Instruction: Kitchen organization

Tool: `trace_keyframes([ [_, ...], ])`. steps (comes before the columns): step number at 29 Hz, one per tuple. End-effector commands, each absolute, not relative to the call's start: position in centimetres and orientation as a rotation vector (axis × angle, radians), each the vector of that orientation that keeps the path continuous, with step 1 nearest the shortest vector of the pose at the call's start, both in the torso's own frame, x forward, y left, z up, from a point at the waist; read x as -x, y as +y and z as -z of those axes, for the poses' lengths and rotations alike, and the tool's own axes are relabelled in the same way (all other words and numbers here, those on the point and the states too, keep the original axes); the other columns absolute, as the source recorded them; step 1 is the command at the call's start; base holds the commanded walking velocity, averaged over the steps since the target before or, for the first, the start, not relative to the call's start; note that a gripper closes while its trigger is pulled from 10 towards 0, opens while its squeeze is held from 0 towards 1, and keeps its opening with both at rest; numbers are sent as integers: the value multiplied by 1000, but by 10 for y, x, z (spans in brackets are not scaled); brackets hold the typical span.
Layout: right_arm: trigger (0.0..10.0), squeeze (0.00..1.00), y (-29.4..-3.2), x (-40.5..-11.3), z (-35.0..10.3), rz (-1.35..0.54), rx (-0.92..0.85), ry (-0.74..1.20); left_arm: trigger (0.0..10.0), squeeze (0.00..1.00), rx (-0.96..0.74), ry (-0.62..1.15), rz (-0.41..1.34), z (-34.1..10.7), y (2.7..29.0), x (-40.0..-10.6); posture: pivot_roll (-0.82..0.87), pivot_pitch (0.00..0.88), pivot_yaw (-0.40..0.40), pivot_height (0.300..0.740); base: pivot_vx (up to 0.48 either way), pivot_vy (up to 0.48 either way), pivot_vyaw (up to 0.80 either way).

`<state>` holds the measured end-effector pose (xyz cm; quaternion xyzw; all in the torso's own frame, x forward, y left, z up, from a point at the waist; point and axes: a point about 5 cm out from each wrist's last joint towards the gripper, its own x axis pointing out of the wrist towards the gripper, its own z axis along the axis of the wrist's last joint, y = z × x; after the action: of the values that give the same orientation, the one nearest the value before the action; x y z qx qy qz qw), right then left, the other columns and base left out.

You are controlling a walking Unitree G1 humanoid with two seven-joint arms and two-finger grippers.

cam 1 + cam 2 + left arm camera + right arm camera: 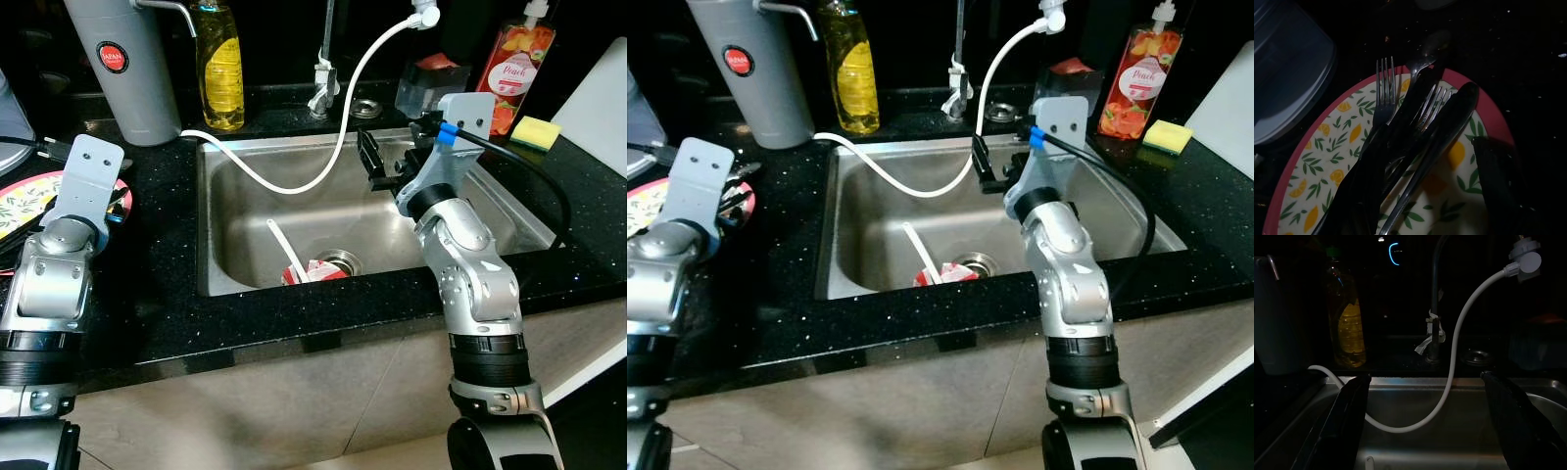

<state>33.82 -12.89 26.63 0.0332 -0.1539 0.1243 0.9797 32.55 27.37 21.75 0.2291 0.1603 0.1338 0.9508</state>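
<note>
The right hand (1422, 426) hangs wide open over the sink (235, 264), seemingly poised for the debris (312, 270) at its drain, while the left hand (1435, 171) is open over the cutlery on the plate (1327, 161) left of the sink.

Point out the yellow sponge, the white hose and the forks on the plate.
yellow sponge (535, 131), left eye view, its top face.
white hose (294, 188), left eye view, the low loop over the sink.
forks (1383, 98), left wrist view, one fork's tines.
</note>
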Motion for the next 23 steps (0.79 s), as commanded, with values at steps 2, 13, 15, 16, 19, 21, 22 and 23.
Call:
trace_keyframes([
  [2, 10000, 0, -130, -337, -263, -245, -72, -302, 10000, 0, -518, 386, -312, -212, 289, -321, 76, 0, 7, 740, 0, 0, 0],
  [13, 10000, 0, -130, -338, -263, -247, -75, -298, 10000, 0, -458, 444, -385, -206, 307, -315, 85, 0, -1, 740, 0, 0, 0],
  [15, 10000, 0, -128, -339, -264, -249, -77, -301, 10000, 0, -469, 453, -379, -205, 309, -314, 90, 0, -4, 740, 0, 0, 0],
  [16, 10000, 0, -128, -339, -264, -249, -77, -301, 10000, 0, -469, 453, -379, -205, 309, -314, 90, 0, -4, 740, 0, 0, 0],
  [19, 10000, 0, -127, -338, -264, -253, -79, -302, 10000, 0, -476, 461, -398, -204, 314, -313, 83, 0, -4, 740, 0, 0, 0],
  [21, 10000, 0, -127, -338, -264, -254, -78, -302, 10000, 0, -476, 464, -403, -203, 315, -313, 83, 0, -4, 740, 0, 0, 0],
  [22, 10000, 0, -128, -337, -264, -253, -75, -300, 7333, 0, -471, 468, -405, -202, 316, -313, 77, 0, -3, 740, 0, 0, 0],
  [23, 10000, 0, -128, -337, -264, -253, -75, -300, 7333, 0, -471, 468, -405, -202, 316, -313, 77, 0, -3, 740, 0, 0, 0],
])
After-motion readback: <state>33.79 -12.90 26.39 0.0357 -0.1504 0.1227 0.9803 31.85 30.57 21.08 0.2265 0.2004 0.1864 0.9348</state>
